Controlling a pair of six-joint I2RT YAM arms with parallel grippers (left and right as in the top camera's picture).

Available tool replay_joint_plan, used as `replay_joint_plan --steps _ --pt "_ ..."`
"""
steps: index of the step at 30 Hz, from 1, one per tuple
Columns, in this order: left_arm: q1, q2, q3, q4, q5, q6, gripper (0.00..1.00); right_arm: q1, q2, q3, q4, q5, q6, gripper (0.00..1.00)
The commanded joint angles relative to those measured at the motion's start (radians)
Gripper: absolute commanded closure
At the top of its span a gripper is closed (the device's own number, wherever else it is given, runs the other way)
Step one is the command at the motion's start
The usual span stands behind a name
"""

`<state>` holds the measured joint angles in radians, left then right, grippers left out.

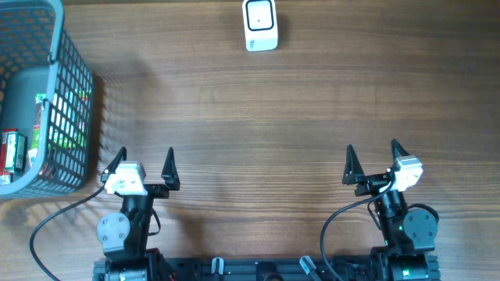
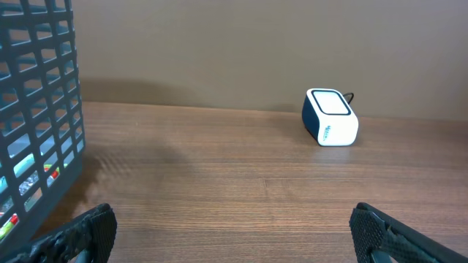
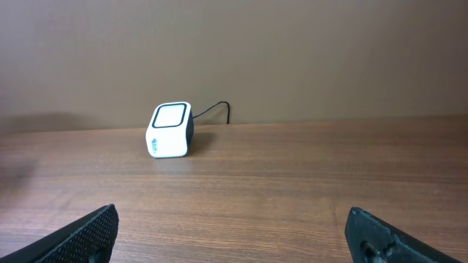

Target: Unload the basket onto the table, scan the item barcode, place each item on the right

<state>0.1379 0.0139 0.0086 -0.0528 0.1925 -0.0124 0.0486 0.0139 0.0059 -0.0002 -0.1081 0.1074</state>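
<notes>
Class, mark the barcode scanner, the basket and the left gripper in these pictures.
barcode scanner [image 1: 260, 23]: overhead view, its white top face.
basket [image 1: 74, 101]: overhead view, its mesh side wall.
left gripper [image 1: 145, 153]: overhead view, midway between its open fingertips.

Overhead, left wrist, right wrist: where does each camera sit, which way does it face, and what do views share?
Overhead: above the table, looking straight down; both arms at the bottom edge, left gripper and right gripper open.
Left wrist: on the left arm, facing forward over the table; own fingertips in the bottom corners, basket at left.
Right wrist: on the right arm, facing forward; own fingertips in the bottom corners.
Shared: the scanner shows in all three.
</notes>
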Motion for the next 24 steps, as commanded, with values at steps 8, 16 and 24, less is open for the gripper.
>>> replay_joint_plan --steps 8,16,24 --pt "0.004 -0.004 -0.003 -0.005 0.024 0.008 0.0 -0.003 0.015 -0.001 0.002 0.04 -0.054 0.01" --pt "0.004 -0.004 -0.003 -0.005 0.023 0.008 0.0 -0.003 0.015 -0.001 0.002 0.04 -0.054 0.0" --pt "0.004 -0.004 -0.003 -0.005 0.023 0.008 0.0 -0.003 0.015 -0.001 0.002 0.04 -0.055 0.0"
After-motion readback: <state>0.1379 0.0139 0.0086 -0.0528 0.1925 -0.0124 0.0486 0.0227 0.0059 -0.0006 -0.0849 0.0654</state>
